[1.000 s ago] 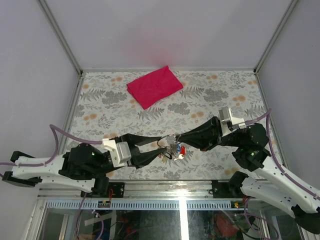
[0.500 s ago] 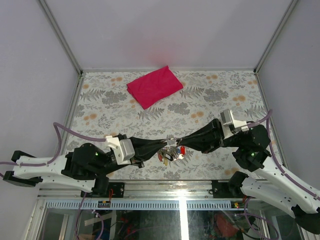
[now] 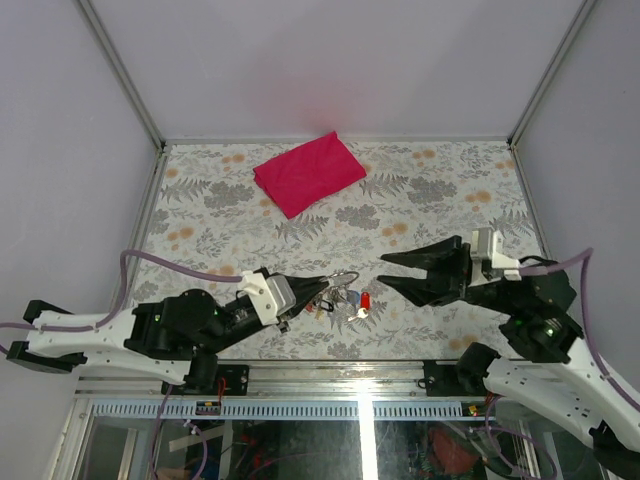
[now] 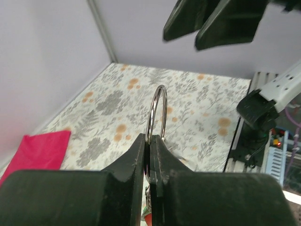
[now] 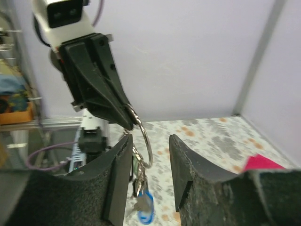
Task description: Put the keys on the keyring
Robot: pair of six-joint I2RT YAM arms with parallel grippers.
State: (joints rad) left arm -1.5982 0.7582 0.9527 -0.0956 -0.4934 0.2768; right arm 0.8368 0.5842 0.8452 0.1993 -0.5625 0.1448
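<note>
The right gripper (image 3: 383, 272) had released and backed toward the right edge, jaws spread; the left gripper (image 3: 322, 288) alone pinched the keyring (image 3: 343, 279), with the keys (image 3: 362, 300) seemingly hanging on it

The keyring (image 3: 341, 281) is a thin silver ring. It stands on edge, lifted off the counter (image 3: 450, 200) near its 6 o'clock edge, with its lower arc pinched between the closed fingers of the left hand (image 3: 320, 291). In the left wrist view the ring rises upright out of the fingertips, and its loop is bare toward 12 o'clock. A bunch of small keys (image 3: 335, 300) hangs below it. In the right wrist view the blue key (image 5: 146, 208) dangles lowest, its plastic head at 6 o'clock. From above, the red key (image 3: 364, 300) shows at 3 o'clock of the bunch. It cannot be told whether the red key is threaded on the ring or only lies among the bunch.
</note>
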